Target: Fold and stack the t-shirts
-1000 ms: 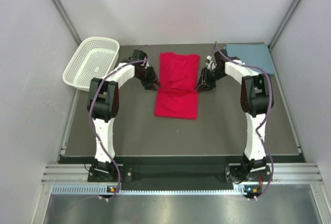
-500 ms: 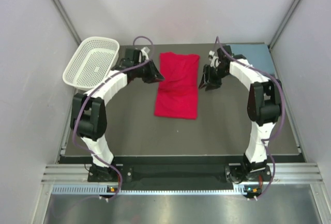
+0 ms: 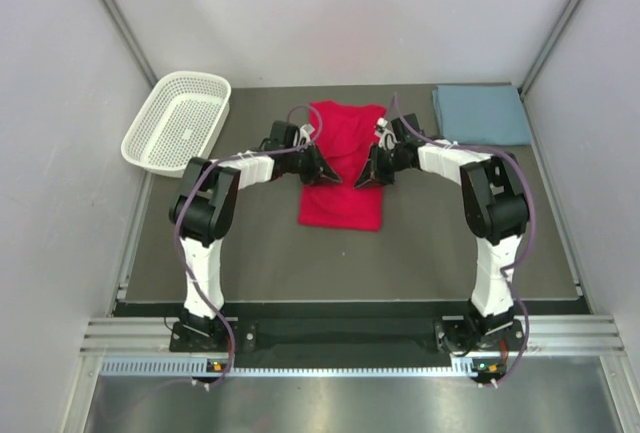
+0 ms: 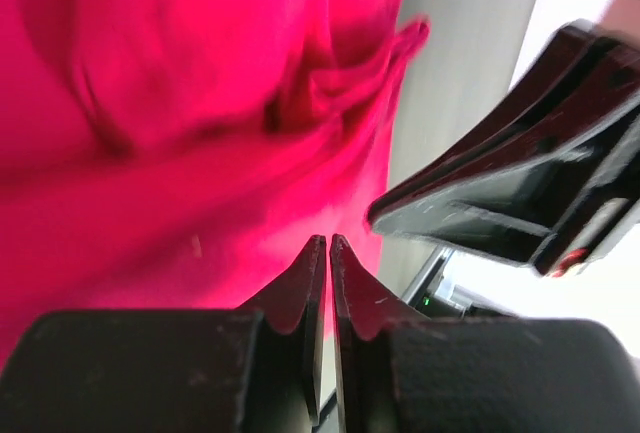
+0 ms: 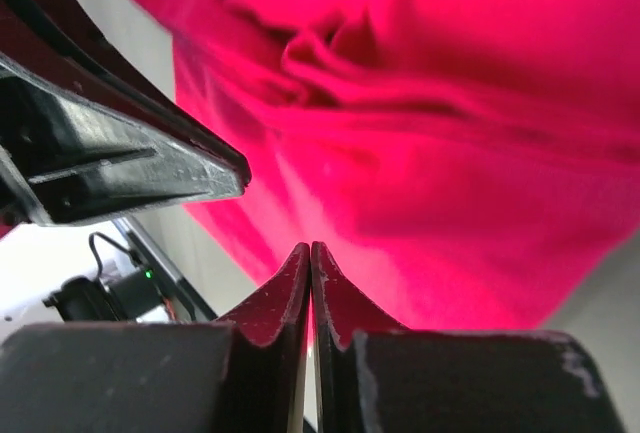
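The red t-shirt (image 3: 342, 198) lies folded in a long strip at the middle of the table. It fills the left wrist view (image 4: 180, 93) and the right wrist view (image 5: 460, 123), with a bunched crease near its middle. My left gripper (image 3: 327, 177) is over the shirt's left side, shut, with no cloth showing between its tips (image 4: 328, 242). My right gripper (image 3: 363, 180) is over the shirt's right side, also shut with nothing between its tips (image 5: 310, 248). The two grippers face each other closely. The blue-grey t-shirt (image 3: 481, 115) lies folded flat at the back right corner.
A white mesh basket (image 3: 150, 138) sits at the back left, partly over the table's edge. Grey walls close in the table on the left, right and back. The dark table mat (image 3: 420, 253) lies in front of the red shirt.
Both grippers have moved from the shirt's outer edges inward over the red shirt and now face each other near its middle. The blue-grey shirt is no longer partly covered by the right arm.
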Controlling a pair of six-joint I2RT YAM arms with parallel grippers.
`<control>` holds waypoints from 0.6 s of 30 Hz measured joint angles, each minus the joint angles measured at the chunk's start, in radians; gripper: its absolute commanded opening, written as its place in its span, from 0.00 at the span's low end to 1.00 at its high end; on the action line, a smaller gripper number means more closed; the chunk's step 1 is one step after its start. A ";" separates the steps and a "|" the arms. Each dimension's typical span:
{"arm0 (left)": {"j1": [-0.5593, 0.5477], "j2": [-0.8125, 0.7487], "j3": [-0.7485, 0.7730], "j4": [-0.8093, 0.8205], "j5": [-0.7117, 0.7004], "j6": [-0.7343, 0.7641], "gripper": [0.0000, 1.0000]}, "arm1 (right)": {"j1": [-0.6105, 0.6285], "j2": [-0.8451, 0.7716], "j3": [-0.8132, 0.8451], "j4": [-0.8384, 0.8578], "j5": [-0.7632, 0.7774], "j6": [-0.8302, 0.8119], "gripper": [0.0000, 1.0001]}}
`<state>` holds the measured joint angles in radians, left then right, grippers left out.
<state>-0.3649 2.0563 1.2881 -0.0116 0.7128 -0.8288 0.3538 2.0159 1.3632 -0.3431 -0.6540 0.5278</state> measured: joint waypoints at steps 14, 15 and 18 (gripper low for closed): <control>0.103 0.211 0.283 -0.004 0.054 0.015 0.14 | -0.049 0.202 0.158 0.132 -0.053 0.134 0.01; 0.110 0.225 0.312 -0.023 0.053 0.024 0.17 | -0.058 0.216 0.172 0.137 -0.054 0.145 0.01; 0.122 0.246 0.386 -0.089 0.035 0.070 0.27 | -0.084 0.252 0.212 0.141 -0.054 0.164 0.01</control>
<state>-0.2428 2.3024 1.6737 -0.1005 0.7479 -0.7589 0.2695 2.2677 1.5753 -0.2020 -0.7078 0.6922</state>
